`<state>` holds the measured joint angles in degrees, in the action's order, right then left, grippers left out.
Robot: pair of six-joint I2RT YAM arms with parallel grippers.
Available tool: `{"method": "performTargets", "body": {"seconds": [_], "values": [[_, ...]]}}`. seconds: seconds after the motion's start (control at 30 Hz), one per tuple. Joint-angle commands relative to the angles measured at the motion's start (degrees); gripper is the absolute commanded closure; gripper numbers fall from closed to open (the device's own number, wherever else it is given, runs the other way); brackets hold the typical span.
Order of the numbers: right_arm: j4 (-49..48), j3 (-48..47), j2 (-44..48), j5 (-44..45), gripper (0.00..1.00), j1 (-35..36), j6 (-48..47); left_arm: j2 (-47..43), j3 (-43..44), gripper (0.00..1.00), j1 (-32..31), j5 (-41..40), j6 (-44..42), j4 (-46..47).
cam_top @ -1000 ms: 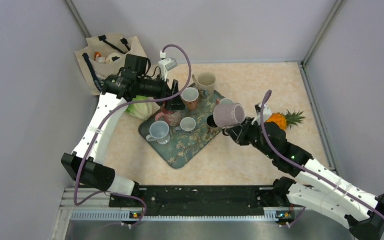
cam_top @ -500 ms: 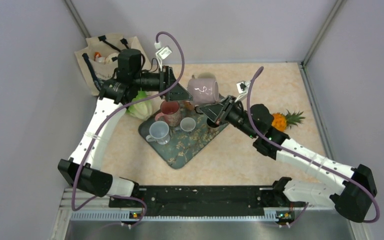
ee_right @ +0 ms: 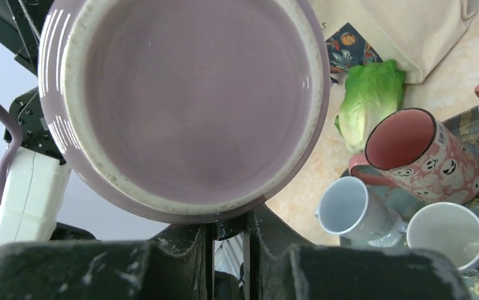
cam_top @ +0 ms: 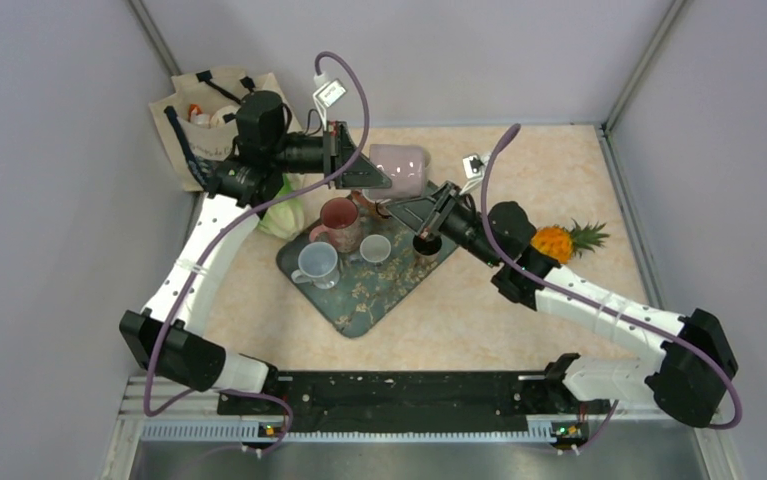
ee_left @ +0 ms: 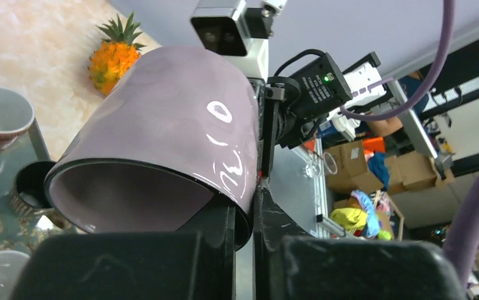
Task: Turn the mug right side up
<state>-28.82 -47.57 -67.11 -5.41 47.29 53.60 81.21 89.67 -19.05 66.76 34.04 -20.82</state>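
Observation:
The lilac mug hangs on its side in the air above the far end of the tray, held between both arms. My left gripper is shut on its rim: in the left wrist view the mug has its wall pinched between the fingers, one inside the mouth and one outside, at the left gripper. My right gripper is shut on the mug from the other side. The mug's base faces the right wrist camera just above the right gripper; the handle is hidden.
A patterned tray carries a pink mug, two white mugs and a dark cup. A lettuce and a tote bag lie at the far left, a pineapple at the right.
The right arm carried the mug back and left, up over the tray's far end. The left gripper rose a little higher, met the mug and shut on its rim.

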Motion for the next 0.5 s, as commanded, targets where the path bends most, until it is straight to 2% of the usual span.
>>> {"method": "performTargets", "body": {"seconds": [0.0,0.07,0.1,0.2,0.27,0.3,0.4,0.47], "values": [[-2.7,-6.1,-0.7,-3.2,1.00,0.5,-3.1,-0.4,-1.8,1.00,-1.6,2.4,4.0,8.2],[0.5,-5.8,-0.7,-2.8,1.00,0.5,-3.8,-0.7,-1.3,1.00,-1.5,1.6,2.2,6.7],[2.5,-5.4,-0.5,-2.2,0.89,0.5,-4.0,-0.6,-0.4,1.00,-1.4,0.3,-0.8,3.9],[11.1,-4.3,1.9,1.2,0.34,0.5,-6.9,-0.1,4.7,1.00,-1.2,-8.4,-15.4,-13.9],[18.6,-3.9,3.9,3.7,0.04,0.5,-9.5,-0.2,6.7,1.00,-1.3,-16.3,-25.2,-21.0],[21.9,-3.5,5.0,4.7,0.01,0.5,-11.1,-0.4,7.1,1.00,-1.3,-19.9,-28.7,-23.2],[33.3,-3.3,8.4,8.1,0.01,0.5,-15.8,-0.4,8.1,1.00,-3.0,-28.5,-41.1,-31.2],[41.4,-3.8,11.3,12.2,0.01,0.4,-18.2,-0.3,7.8,1.00,-9.3,-37.5,-51.3,-38.6]]}}
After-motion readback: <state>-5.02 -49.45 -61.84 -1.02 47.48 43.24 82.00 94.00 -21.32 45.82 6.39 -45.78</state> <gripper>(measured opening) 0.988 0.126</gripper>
